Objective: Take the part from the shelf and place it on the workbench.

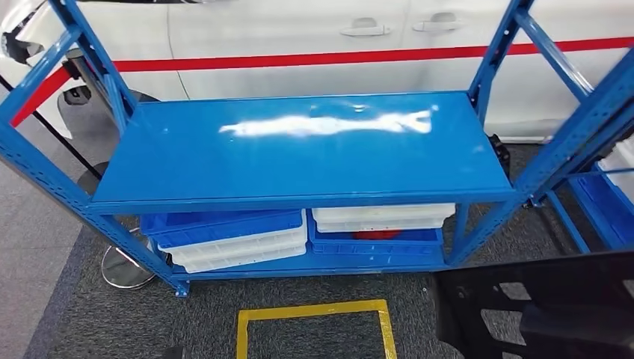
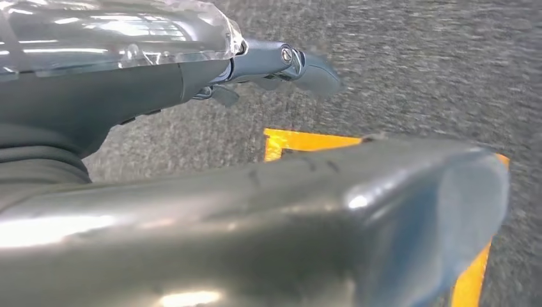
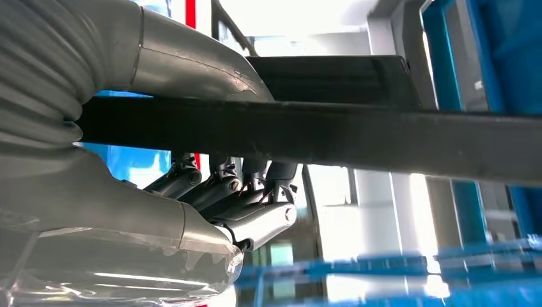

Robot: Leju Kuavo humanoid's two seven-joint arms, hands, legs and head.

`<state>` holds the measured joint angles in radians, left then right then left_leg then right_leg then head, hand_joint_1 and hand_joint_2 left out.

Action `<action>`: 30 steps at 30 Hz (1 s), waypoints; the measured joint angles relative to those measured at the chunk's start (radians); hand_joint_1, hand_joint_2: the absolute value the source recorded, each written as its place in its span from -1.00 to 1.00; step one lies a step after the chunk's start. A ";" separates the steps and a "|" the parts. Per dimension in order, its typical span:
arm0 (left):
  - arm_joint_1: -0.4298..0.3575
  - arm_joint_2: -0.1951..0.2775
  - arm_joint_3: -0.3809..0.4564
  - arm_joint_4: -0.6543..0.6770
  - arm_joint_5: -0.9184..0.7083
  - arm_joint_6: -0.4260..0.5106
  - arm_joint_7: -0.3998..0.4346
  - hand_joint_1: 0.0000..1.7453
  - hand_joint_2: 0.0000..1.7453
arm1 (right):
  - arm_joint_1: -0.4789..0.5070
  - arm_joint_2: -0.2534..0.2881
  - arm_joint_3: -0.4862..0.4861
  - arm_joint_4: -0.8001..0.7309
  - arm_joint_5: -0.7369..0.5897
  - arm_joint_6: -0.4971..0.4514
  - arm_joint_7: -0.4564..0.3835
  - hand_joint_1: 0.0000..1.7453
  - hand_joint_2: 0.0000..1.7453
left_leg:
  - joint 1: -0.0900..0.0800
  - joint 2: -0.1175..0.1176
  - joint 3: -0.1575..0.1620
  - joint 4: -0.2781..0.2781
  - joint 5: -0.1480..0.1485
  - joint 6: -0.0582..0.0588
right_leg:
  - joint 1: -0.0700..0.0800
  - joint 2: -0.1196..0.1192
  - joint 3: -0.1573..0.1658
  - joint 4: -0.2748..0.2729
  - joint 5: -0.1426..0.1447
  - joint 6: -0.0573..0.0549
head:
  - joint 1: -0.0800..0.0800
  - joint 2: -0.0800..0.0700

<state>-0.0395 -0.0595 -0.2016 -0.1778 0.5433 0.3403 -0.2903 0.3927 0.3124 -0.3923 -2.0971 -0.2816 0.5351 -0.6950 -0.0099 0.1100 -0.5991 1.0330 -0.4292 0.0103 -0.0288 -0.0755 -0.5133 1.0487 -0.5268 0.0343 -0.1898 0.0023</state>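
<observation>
Blue steel shelf (image 1: pixel 299 149) straight ahead, upper deck bare and glossy under a streak of glare. Lower deck carries stacked bins: a blue bin (image 1: pixel 224 224) over white bins (image 1: pixel 239 250) to the left; to the right a white bin (image 1: pixel 381 215) sits on another blue bin (image 1: pixel 374 241), something red just visible between them. Behind the shelf, a white car (image 1: pixel 314 37) with a red barrier belt stretched in front of its doors. Grey carpet below, a yellow taped square (image 1: pixel 314 321) marked on it near the shelf's foot. The black part (image 1: pixel 546 307), a slotted frame-like piece, sits at the lower right of the head view, off the shelf. In the right wrist view the right robot hand (image 3: pixel 224 192) grasps this part (image 3: pixel 358 131), fingers (image 3: pixel 255 185) curled up against its dark bar, thumb over it. Left robot hand (image 2: pixel 281 64) hangs over the carpet beside the yellow tape, fingers extended, nothing in it.
</observation>
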 joint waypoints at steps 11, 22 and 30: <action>0.003 0.010 0.001 0.000 0.001 0.005 0.024 -1.00 -1.00 | 0.011 0.024 -0.001 0.012 -0.011 -0.014 0.000 1.00 1.00 | 0.006 -0.108 0.008 0.207 -0.170 -0.015 | 0.022 0.125 -0.131 -0.004 0.107 -0.064 | -0.002 0.000; 0.000 0.024 0.001 0.000 -0.005 0.035 -0.035 -1.00 -1.00 | 0.013 0.030 -0.021 0.000 -0.016 -0.021 -0.002 1.00 1.00 | 0.000 -0.100 0.134 -0.079 -0.063 0.031 | 0.019 0.098 -0.221 0.147 0.033 -0.018 | 0.000 0.000; -0.001 0.030 0.001 0.000 -0.009 0.024 -0.069 -1.00 -1.00 | -0.003 0.030 -0.021 -0.004 0.011 -0.044 -0.001 1.00 1.00 | 0.008 0.004 0.073 -0.027 -0.054 -0.012 | -0.008 0.016 -0.033 -0.002 0.026 -0.003 | 0.000 0.000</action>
<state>-0.0406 -0.0297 -0.2004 -0.1778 0.5341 0.3642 -0.3593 0.3894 0.3428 -0.4131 -2.1013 -0.2708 0.4908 -0.6964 -0.0021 0.1145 -0.5263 1.0063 -0.4835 -0.0013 -0.0368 -0.0594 -0.5464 1.0462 -0.5004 0.0309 -0.1900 0.0024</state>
